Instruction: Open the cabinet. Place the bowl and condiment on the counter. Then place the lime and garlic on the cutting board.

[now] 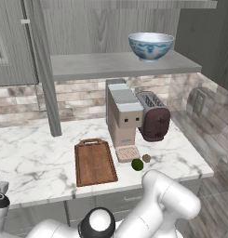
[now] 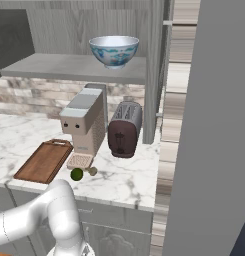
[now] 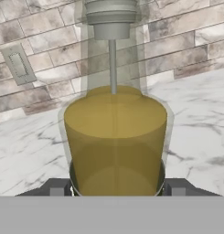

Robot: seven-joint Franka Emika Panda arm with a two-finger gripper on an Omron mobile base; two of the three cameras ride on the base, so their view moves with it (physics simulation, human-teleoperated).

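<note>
White marble counter [image 1: 36,153] runs beneath a brick backsplash [image 1: 83,100] wall.

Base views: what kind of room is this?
A home kitchen, rendered. A marble counter against a brick backsplash carries a toaster, a coffee machine and a cutting board, and a bowl sits in the open cabinet.

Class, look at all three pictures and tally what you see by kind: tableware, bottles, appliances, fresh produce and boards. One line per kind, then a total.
Tableware: 1, the bowl on the cabinet shelf.
Bottles: 1, the condiment between the gripper fingertips.
Appliances: 2, coffee machine, toaster.
Fresh produce: 2, lime, garlic.
Boards: 1, cutting board.
Total: 7.
</note>
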